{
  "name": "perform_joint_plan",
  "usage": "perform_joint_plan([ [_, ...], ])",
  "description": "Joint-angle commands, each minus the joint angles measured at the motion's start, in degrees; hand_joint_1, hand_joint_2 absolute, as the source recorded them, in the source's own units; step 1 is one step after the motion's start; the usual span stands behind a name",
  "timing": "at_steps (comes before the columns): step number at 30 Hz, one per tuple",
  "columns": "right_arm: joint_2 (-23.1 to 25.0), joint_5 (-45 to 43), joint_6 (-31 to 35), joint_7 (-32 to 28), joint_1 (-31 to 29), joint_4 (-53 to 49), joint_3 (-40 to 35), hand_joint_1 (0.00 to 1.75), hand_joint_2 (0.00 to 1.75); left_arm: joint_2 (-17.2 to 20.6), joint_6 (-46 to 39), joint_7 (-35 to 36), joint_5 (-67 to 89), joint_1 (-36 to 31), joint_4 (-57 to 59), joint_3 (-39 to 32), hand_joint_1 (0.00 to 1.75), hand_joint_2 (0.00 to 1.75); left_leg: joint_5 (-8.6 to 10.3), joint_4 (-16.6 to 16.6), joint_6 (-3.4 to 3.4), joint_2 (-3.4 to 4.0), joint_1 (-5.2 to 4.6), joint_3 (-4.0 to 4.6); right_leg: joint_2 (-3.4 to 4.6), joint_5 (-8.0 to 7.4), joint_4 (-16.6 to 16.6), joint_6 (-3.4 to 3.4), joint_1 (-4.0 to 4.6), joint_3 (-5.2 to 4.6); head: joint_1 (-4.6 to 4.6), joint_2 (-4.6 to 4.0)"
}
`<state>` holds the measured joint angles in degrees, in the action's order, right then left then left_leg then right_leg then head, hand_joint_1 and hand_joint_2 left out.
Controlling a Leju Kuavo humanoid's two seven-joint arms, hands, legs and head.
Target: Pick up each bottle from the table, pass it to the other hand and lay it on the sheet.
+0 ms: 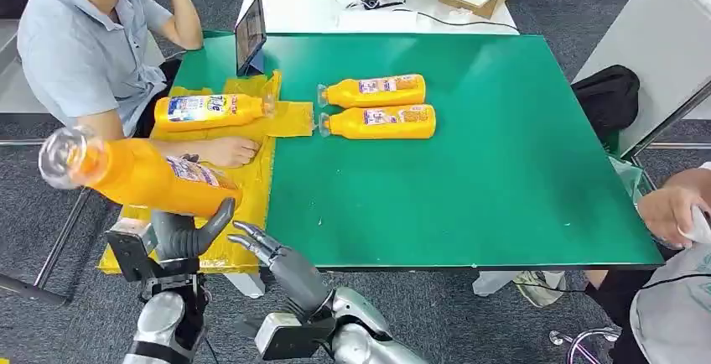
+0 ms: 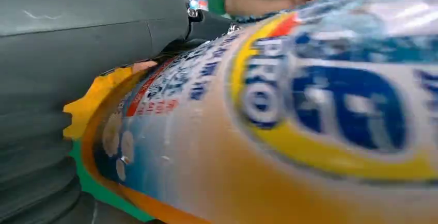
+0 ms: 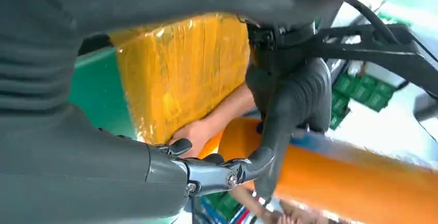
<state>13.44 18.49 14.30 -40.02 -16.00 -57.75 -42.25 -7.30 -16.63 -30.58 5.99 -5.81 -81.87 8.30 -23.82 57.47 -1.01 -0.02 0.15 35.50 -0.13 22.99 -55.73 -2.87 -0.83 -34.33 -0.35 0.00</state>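
My left hand grips an orange bottle around its base and holds it above the near left of the yellow sheet, clear cap pointing left. Its blue and yellow label lies close to the left wrist camera, beside the grey hand cover. My right hand hovers just right of the bottle's base, fingers spread and holding nothing. From the right wrist, its fingertips sit near the bottle and the gripping left hand. Another bottle lies on the sheet; two bottles lie on the green table.
A person sits at the left with a hand resting on the sheet, under the held bottle. A dark tablet stands at the table's far left edge. Another person's hand is at the right edge. A white table behind carries boxes.
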Motion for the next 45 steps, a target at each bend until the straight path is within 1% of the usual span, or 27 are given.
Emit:
perform_joint_plan([
  [1, -3.43, -0.41, 2.96, 0.02, 0.89, -2.87, 0.03, 0.00, 0.00, 1.88, 0.04, 0.64, 1.22, -5.00, 7.28, -1.04, 1.75, 1.75, -0.02, -0.05, 0.03, -0.07, 0.01, -0.15, -0.07, 0.05, 0.03, 0.07, 0.02, 0.16, 0.02, 0.00],
  [3, -4.22, -1.92, 3.62, 0.02, 1.79, -3.98, 1.33, 0.00, 0.00, 2.48, -0.14, 1.59, 2.64, -6.49, 9.09, -1.33, 1.75, 1.75, -0.09, -0.06, 0.06, -0.18, 0.01, -0.32, -0.19, 0.17, 0.01, 0.12, 0.02, 0.35, 0.00, 0.00],
  [5, -5.30, -1.76, 4.88, 0.02, 2.86, -5.52, 2.33, 0.00, 0.00, 3.88, -2.47, 3.69, 7.58, -9.40, 13.47, -1.18, 1.75, 1.75, -0.03, -0.06, 0.05, -0.21, 0.03, -0.24, -0.23, 0.11, 0.07, 0.10, 0.04, 0.30, 0.02, 0.00],
  [6, -6.15, -2.36, 4.98, 0.02, 4.37, -7.48, 3.33, 0.00, 0.00, 5.33, -6.60, 6.47, 14.79, -12.71, 19.14, -0.94, 1.75, 1.75, 0.02, -0.09, 0.04, -0.21, 0.01, -0.19, -0.22, 0.07, 0.07, 0.08, 0.02, 0.23, 0.00, 0.00],
  [7, -6.52, -2.13, 5.58, 0.02, 5.53, -8.59, 4.20, 0.00, 0.00, 6.00, -8.59, 7.37, 19.05, -14.75, 22.82, -0.98, 1.75, 1.75, -0.01, -0.08, 0.07, -0.29, 0.03, -0.30, -0.30, 0.12, 0.06, 0.13, 0.04, 0.36, 0.00, 0.00],
  [8, -6.81, -2.21, 5.67, 0.02, 6.39, -9.53, 4.73, 0.00, 0.00, 6.78, -10.53, 7.66, 23.01, -16.35, 25.86, -0.51, 1.75, 1.75, 0.03, -0.09, 0.05, -0.28, 0.01, -0.19, -0.29, 0.07, 0.07, 0.09, 0.02, 0.25, 0.02, 0.00],
  [9, -6.81, -2.21, 5.67, 0.02, 6.39, -9.53, 4.73, 0.00, 0.00, 6.78, -10.53, 7.66, 23.01, -16.35, 25.86, -0.51, 1.75, 1.75, 0.02, -0.11, 0.07, -0.38, 0.04, -0.31, -0.38, 0.12, 0.07, 0.13, 0.05, 0.39, 0.02, 0.00],
  [11, -6.81, -2.21, 5.67, 0.02, 6.39, -9.53, 4.73, 0.00, 0.00, 6.78, -10.53, 7.66, 23.01, -16.35, 25.86, -0.51, 1.75, 1.75, 0.01, -0.05, 0.03, -0.13, 0.01, -0.14, -0.12, 0.03, 0.04, 0.06, 0.02, 0.16, 0.02, 0.00],
  [14, -6.81, -2.21, 5.67, 0.02, 6.39, -9.53, 4.73, 0.00, 0.00, 6.78, -10.53, 7.66, 23.01, -16.35, 25.86, -0.51, 1.75, 1.75, -0.08, -0.06, 0.06, -0.12, 0.04, -0.35, -0.12, 0.05, 0.05, 0.24, 0.05, 0.36, 0.02, 0.00],
  [15, -6.81, -2.21, 5.67, 0.02, 6.39, -9.53, 4.73, 0.00, 0.00, 6.78, -10.53, 7.66, 23.01, -16.35, 25.86, -0.51, 1.75, 1.75, -0.06, -0.04, 0.04, -0.08, 0.02, -0.25, -0.09, 0.01, 0.03, 0.21, 0.04, 0.24, 0.00, 0.00],
  [17, -6.59, -1.91, 5.66, 0.02, 8.04, -10.48, 6.64, 0.00, 0.00, 9.28, -13.09, 12.52, 35.95, -19.28, 32.66, 2.35, 1.75, 1.75, -0.07, -0.03, 0.05, -0.10, 0.03, -0.26, -0.11, 0.02, 0.02, 0.22, 0.04, 0.26, 0.02, 0.00],
  [18, -6.65, -1.71, 5.36, 0.02, 8.59, -10.62, 7.22, 0.00, 0.00, 9.69, -13.35, 12.90, 37.93, -20.17, 34.51, 2.47, 1.75, 1.75, -0.02, -0.05, 0.04, -0.09, 0.02, -0.18, -0.10, -0.02, 0.03, 0.20, 0.03, 0.18, 0.00, 0.00],
  [19, -6.92, -1.55, 4.69, 0.02, 9.67, -11.07, 8.07, 0.00, 0.00, 10.12, -12.75, 12.96, 39.43, -21.77, 37.87, 2.12, 1.75, 1.75, -0.07, -0.04, 0.06, -0.15, 0.03, -0.32, -0.16, 0.05, 0.02, 0.24, 0.05, 0.33, 0.02, 0.00],
  [21, -6.96, -1.49, 4.09, 0.02, 11.31, -11.18, 9.48, 0.00, 0.00, 8.77, -7.46, 9.58, 33.41, -23.62, 41.43, -1.93, 1.75, 1.75, 0.00, -0.07, 0.05, -0.16, 0.02, -0.22, -0.21, 0.00, 0.05, 0.22, 0.03, 0.22, 0.02, 0.00],
  [22, -6.79, -1.50, 3.96, 0.02, 11.73, -10.86, 10.08, 0.00, 0.00, 8.15, -5.66, 7.84, 31.38, -24.25, 42.54, -3.29, 1.75, 1.75, -0.05, -0.06, 0.08, -0.21, 0.04, -0.35, -0.26, 0.07, 0.04, 0.27, 0.06, 0.37, 0.02, 0.00],
  [23, -6.77, -2.02, 4.06, 0.02, 11.97, -10.92, 10.20, 0.00, 0.00, 7.46, -4.04, 6.24, 29.48, -24.73, 42.94, -4.20, 1.75, 1.75, -0.02, -0.06, 0.06, -0.14, 0.04, -0.25, -0.20, 0.01, 0.04, 0.23, 0.05, 0.26, 0.02, 0.00],
  [25, -6.74, -2.72, 3.63, 0.02, 11.80, -10.30, 10.01, 0.00, 0.00, 6.56, -1.95, 5.11, 28.04, -24.98, 42.62, -4.36, 1.75, 1.75, -0.01, -0.02, 0.04, -0.09, 0.04, -0.14, -0.14, -0.02, 0.01, 0.21, 0.05, 0.13, 0.00, 0.00],
  [26, -6.76, -2.75, 3.35, 0.02, 11.65, -9.90, 9.80, 0.00, 0.00, 6.65, -2.65, 5.09, 29.19, -24.79, 42.22, -3.50, 1.75, 1.75, -0.05, 0.02, 0.05, -0.14, 0.04, -0.19, -0.19, 0.03, -0.02, 0.23, 0.06, 0.19, 0.00, 0.00],
  [29, -6.83, -3.00, 3.49, 0.02, 11.08, -9.36, 9.47, 0.00, 0.00, 7.92, -4.68, 8.65, 34.14, -24.98, 42.58, -0.71, 1.75, 1.75, -0.08, 0.01, 0.04, -0.07, 0.04, -0.24, -0.14, 0.04, 0.01, 0.23, 0.06, 0.25, 0.00, 0.00],
  [30, -6.78, -2.84, 3.49, 0.02, 11.05, -9.33, 9.69, 0.00, 0.00, 8.97, -6.26, 11.34, 37.95, -25.73, 43.78, 0.93, 1.75, 1.75, -0.02, -0.03, 0.03, -0.01, 0.01, -0.14, -0.07, -0.03, 0.02, 0.19, 0.03, 0.12, 0.00, 0.00],
  [31, -6.74, -2.58, 3.21, 0.02, 11.11, -9.47, 9.91, 0.00, 0.00, 10.16, -7.38, 13.45, 41.83, -26.57, 45.10, 2.57, 1.75, 1.75, -0.09, 0.01, 0.06, -0.03, 0.04, -0.27, -0.09, 0.05, -0.01, 0.24, 0.06, 0.26, 0.02, 0.00],
  [32, -6.68, -2.48, 2.79, 0.02, 11.23, -9.67, 10.21, 0.00, 0.00, 11.97, -7.87, 16.45, 46.82, -27.80, 46.99, 4.78, 1.75, 1.75, -0.03, -0.01, 0.04, -0.01, 0.02, -0.15, -0.08, -0.02, 0.00, 0.20, 0.04, 0.13, 0.00, 0.00],
  [36, -6.22, -2.18, 1.53, 0.02, 11.52, -9.61, 11.57, 0.00, 0.00, 14.41, -7.87, 20.51, 52.56, -31.09, 51.98, 4.43, 1.75, 1.75, -0.11, 0.05, 0.10, 0.06, 0.09, -0.26, -0.01, 0.04, -0.06, 0.29, 0.10, 0.23, 0.04, 0.00],
  [38, -6.11, -2.43, 1.14, 0.02, 11.12, -9.43, 11.61, 0.00, 0.00, 15.21, -10.20, 23.44, 57.66, -32.14, 53.83, 5.56, 1.75, 1.75, -0.02, 0.00, 0.05, 0.09, 0.03, -0.09, 0.01, -0.05, -0.03, 0.21, 0.04, 0.03, 0.00, 0.00],
  [40, -5.70, -2.63, 0.84, 0.02, 10.47, -8.78, 11.59, 0.00, 0.00, 16.03, -11.89, 26.25, 62.76, -32.90, 55.53, 6.75, 1.75, 1.75, -0.11, 0.04, 0.11, 0.09, 0.09, -0.28, 0.01, 0.04, -0.06, 0.30, 0.11, 0.21, 0.00, 0.00],
  [42, -5.53, -2.70, 0.66, 0.02, 10.46, -8.69, 11.75, 0.00, 0.00, 15.88, -10.59, 26.86, 63.36, -33.15, 56.49, 6.63, 1.75, 1.75, 0.01, -0.01, 0.11, 0.11, 0.08, -0.12, 0.02, -0.05, -0.01, 0.21, 0.09, 0.06, 0.02, 0.00],
  [45, -5.58, -2.69, 0.66, 0.02, 10.56, -8.81, 11.76, 0.00, 0.00, 15.71, -10.70, 26.95, 63.43, -33.06, 56.47, 6.64, 1.75, 1.75, -0.01, 0.00, 0.10, 0.11, 0.08, -0.15, 0.03, -0.03, -0.04, 0.21, 0.07, 0.10, 0.02, 0.00],
])
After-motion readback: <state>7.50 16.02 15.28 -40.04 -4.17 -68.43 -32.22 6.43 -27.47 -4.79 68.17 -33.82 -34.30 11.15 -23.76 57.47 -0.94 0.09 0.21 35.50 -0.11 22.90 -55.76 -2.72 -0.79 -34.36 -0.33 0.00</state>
